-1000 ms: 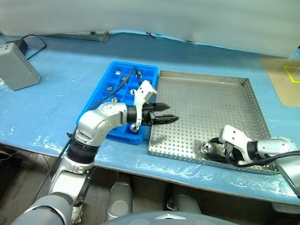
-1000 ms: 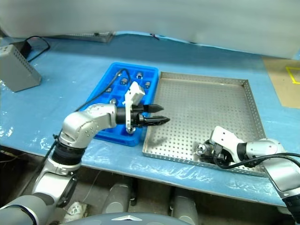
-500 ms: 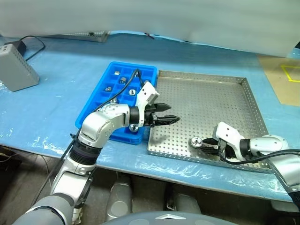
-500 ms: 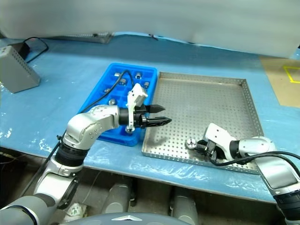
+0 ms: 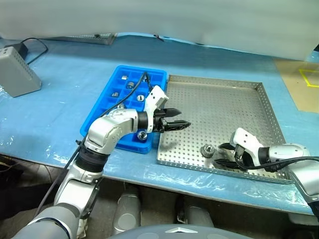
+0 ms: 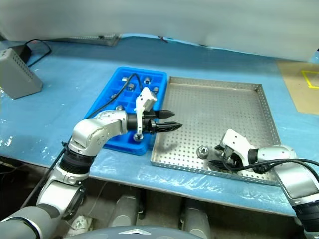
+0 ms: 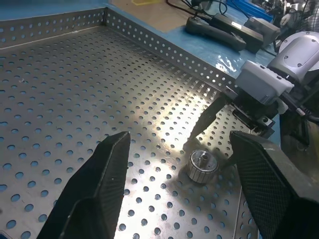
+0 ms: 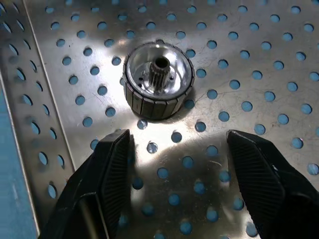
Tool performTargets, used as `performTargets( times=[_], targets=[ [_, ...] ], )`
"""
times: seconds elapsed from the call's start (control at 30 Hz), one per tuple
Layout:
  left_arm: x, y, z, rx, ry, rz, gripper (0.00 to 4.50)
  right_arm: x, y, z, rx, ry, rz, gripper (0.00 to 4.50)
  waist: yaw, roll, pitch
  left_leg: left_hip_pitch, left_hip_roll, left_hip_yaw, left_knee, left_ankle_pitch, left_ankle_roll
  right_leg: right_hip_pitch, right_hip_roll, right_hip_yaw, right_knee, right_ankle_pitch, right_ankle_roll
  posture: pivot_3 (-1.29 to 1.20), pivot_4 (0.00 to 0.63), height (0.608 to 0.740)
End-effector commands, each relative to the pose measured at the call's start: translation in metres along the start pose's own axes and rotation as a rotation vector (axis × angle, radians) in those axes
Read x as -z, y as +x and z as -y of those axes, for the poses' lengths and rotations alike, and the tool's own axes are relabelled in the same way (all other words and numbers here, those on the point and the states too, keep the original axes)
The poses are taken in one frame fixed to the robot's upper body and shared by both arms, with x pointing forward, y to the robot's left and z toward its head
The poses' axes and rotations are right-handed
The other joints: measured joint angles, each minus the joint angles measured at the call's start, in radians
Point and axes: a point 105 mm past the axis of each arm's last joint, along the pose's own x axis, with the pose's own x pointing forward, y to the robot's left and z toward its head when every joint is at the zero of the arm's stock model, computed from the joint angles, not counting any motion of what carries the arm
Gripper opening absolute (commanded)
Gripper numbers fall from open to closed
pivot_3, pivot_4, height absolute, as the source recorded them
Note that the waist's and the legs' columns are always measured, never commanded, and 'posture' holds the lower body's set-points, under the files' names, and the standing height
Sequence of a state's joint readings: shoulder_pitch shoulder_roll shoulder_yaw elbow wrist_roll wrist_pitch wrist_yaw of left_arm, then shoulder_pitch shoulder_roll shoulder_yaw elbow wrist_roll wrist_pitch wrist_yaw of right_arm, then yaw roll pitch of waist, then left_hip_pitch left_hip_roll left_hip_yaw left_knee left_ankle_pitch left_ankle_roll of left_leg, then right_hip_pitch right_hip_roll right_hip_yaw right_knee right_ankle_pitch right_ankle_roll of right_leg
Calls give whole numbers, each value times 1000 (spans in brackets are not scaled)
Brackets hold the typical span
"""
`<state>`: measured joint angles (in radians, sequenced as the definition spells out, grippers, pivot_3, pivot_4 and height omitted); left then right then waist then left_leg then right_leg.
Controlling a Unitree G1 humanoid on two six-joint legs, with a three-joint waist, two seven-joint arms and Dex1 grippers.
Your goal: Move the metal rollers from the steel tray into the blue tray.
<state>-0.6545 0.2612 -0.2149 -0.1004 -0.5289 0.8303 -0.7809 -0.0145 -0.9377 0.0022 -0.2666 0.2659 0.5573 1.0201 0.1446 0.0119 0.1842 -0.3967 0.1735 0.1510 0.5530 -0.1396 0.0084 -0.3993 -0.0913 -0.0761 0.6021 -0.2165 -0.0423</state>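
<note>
blue tray point(image 5: 106, 110) part hidden by left arm point(image 5: 115, 128)

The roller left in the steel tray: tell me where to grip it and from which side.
Grip the metal roller across its ribbed outer wall, coming from above. It stands on end on the steel tray, hole up, and the open right end effector lies just beside it; the near rim would likely hinder a low approach.
</note>
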Motion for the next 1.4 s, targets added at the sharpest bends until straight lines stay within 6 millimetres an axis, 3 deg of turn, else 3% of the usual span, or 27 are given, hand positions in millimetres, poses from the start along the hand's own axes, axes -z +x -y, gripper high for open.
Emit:
performTargets(
  times=[0.03, 0.17, 0.33, 0.63, 0.73, 0.83, 1.1, 1.2, 1.27, 1.4],
  targets=[
    [-13, -7, 0, 19, 38, 72, 3356, -29, 1, -3, -9, -15, 109, 3286, -3, 0, 0, 0, 0, 0, 0, 0, 0, 0, 0, 0, 0, 0, 0, 71, 150, 740],
    [-17, -6, 9, 66, 62, 98, 3356, -40, 12, -9, -28, -22, 139, 3286, -11, 1, 0, 0, 0, 0, 0, 0, 0, 0, 0, 0, 0, 0, 0, 62, 150, 740],
    [-22, -8, 12, 88, 58, 119, 3356, -32, 23, -11, -31, -41, 97, 3286, -12, 1, 0, -2, -1, 0, 0, 0, 0, -1, -1, 0, 0, 1, -1, 55, 150, 740],
    [-23, -14, -3, 16, 76, 96, 3356, -32, 30, -9, -11, -16, 129, 3286, -18, 0, 0, -2, 0, 0, 0, 0, 0, -1, -1, 0, 0, 0, 0, 71, 150, 740],
    [-24, -16, -7, -6, 77, 96, 3356, -32, 32, -12, -34, -29, 133, 2653, -18, 0, 0, -2, 0, 0, 0, 0, 0, -2, -1, 0, 0, 0, 0, 78, 150, 740],
    [-24, -19, -12, -23, 69, 87, 3356, -34, 33, -12, -29, -33, 135, 1659, -18, 0, 0, -2, 0, 0, 0, 0, 0, -2, -1, 0, 0, 1, -1, 92, 150, 740],
    [-16, -27, -21, -74, 63, 62, 3356, -41, 32, 0, 2, -53, 143, 1627, -16, 1, 0, -2, 0, 0, 0, 0, 0, -2, -1, 0, 0, 0, -1, 127, 150, 740],
    [-16, -30, -22, -83, 66, 62, 3356, -57, 28, 3, 9, -54, 197, 1627, -16, 0, 0, -2, 0, 0, 0, 0, 0, -2, -1, 0, 0, 1, -3, 143, 150, 740],
    [-18, -31, -19, -79, 67, 74, 3356, -79, 20, 5, 17, -66, 271, 1627, -15, 1, 0, -2, 0, 0, 0, 0, 0, -3, -1, 0, 1, 3, -5, 162, 150, 740],
    [-22, -34, -15, -87, 85, 90, 3356, -96, 14, 0, -3, -106, 313, 1627, -8, 1, 0, -4, 0, -1, 0, 0, 0, -4, -1, 0, 1, 3, -6, 194, 150, 740]
  ],
)
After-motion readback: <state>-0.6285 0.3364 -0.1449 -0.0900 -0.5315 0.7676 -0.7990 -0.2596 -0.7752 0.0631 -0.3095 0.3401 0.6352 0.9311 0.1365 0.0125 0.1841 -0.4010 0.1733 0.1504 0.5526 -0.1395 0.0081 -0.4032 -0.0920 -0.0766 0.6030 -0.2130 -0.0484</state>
